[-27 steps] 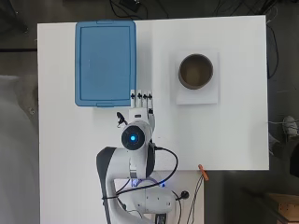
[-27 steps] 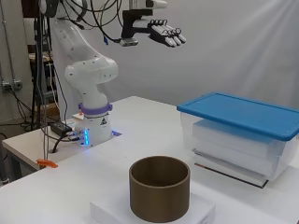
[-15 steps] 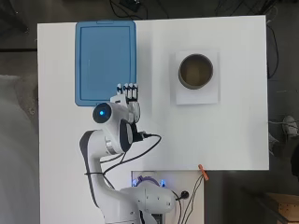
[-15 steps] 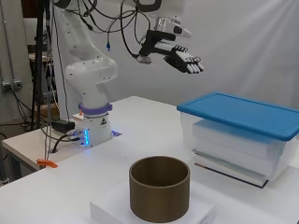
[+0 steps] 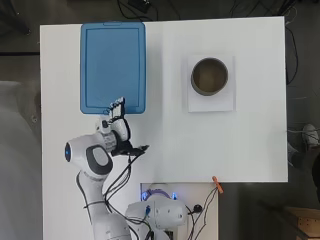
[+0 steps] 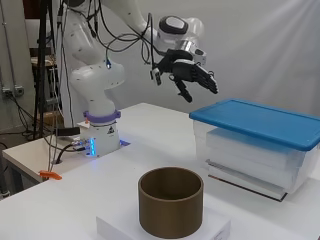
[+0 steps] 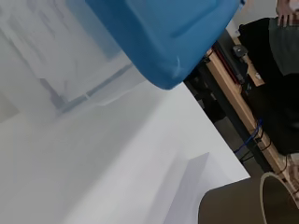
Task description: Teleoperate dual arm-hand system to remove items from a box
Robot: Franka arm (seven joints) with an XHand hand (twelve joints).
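Box (image 6: 260, 145), a clear plastic bin shut under a blue lid (image 5: 113, 65), sits at the far left part of the white surface (image 5: 165, 140) in the overhead view, well apart from the brown cylindrical container (image 5: 209, 76) standing on a white block (image 5: 210, 104) to the right. Since the earlier frames the arm has swung toward the box and lowered: the robot hand (image 6: 192, 75), once high above open surface, now hangs in the air over the lid's near edge. Its fingers are spread and nearly straight, holding nothing. Only the side view shows the gap between robot hand and lid, and the white contents stacked inside the box. Only the wrist view shows the lid's corner up close, beside the brown container's rim.
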